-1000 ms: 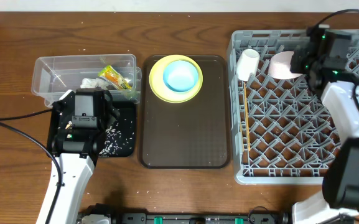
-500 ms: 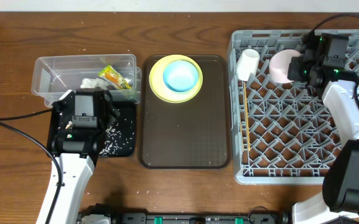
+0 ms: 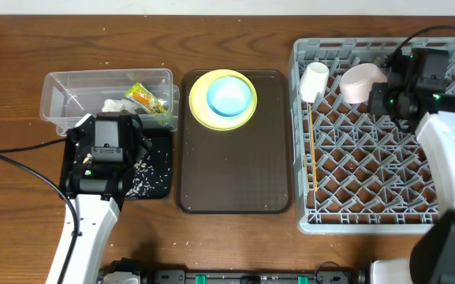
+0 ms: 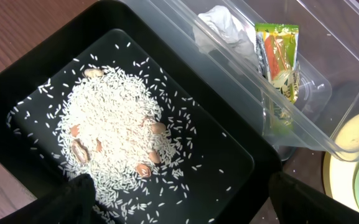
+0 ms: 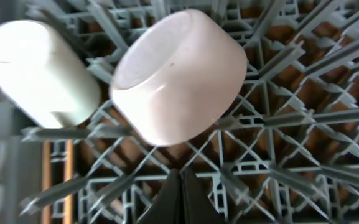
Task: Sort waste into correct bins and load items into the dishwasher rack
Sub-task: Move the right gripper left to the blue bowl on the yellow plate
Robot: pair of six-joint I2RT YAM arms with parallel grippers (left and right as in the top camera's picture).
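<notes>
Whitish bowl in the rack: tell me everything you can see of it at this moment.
The whitish bowl looks smooth and pale with a pinkish tint; plastic or ceramic, I cannot tell. It lies tipped among the pegs at the far side of the dishwasher rack, flat base showing, opening hidden. The small white cup lies close on its left. The right gripper, fingers shut, is near without touching.

Overhead view. I see a bench [image 3: 235, 244] of dark brown wood, its grain running left to right, filling nearly the whole frame. Along the far edge runs a narrow pale strip [image 3: 211, 6]; I cannot tell whether it is wall or floor. Light is even and soft, with faint shadows and a mild sheen on the wood.
</notes>
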